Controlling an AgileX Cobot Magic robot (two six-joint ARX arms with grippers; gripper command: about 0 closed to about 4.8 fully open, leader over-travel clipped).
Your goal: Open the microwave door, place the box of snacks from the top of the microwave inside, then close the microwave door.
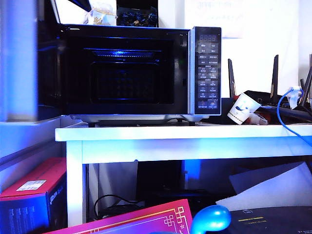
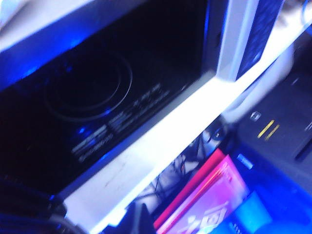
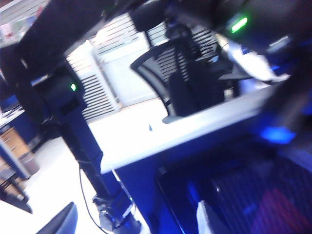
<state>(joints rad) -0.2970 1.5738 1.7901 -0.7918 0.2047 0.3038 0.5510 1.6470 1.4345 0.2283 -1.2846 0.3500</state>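
White table carries the microwave with its microwave door swung open at the left; the box of snacks sits on top. The left gripper doesn't show and reads closed; the right reads part open. Next, you need to push the microwave door open wider.

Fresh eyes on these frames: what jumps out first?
The big black microwave on the white table, its door swung open at the left, cavity dark and empty. On top sits the small pale box of snacks beside a dark box. The left gripper doesn't show clearly.
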